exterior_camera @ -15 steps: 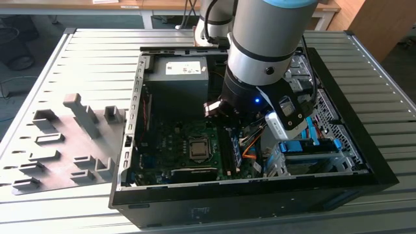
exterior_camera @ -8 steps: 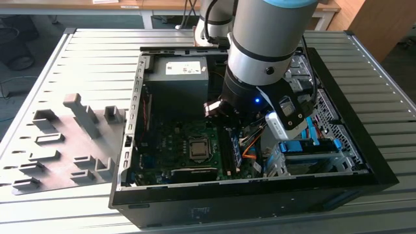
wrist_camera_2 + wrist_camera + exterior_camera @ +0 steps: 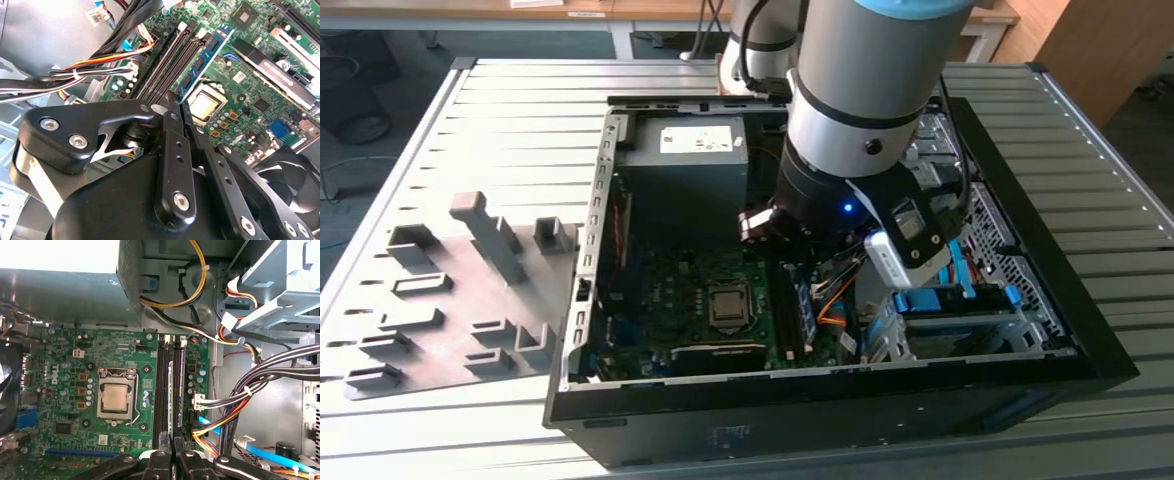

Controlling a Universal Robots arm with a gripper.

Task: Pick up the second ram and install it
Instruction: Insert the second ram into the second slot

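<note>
The second ram [image 3: 205,60] is a thin blue-green stick with dark chips, standing on edge along the black slot rails [image 3: 165,65] beside the CPU [image 3: 205,105]. In the first wrist view I see the ram [image 3: 171,400] edge-on between the slot rails [image 3: 161,390]. My gripper [image 3: 176,100] has its black fingers closed together, and the stick runs out from between their tips. The gripper [image 3: 172,452] sits above the rails. Whether the stick is fully seated in a slot I cannot tell.
The open computer case [image 3: 600,250] lies on a slatted metal table, with my arm [image 3: 854,120] reaching into it. Cable bundles [image 3: 250,395] hang close beside the slots. A fan [image 3: 285,175] sits past the CPU. A grey holder tray [image 3: 440,300] rests at the exterior view's left.
</note>
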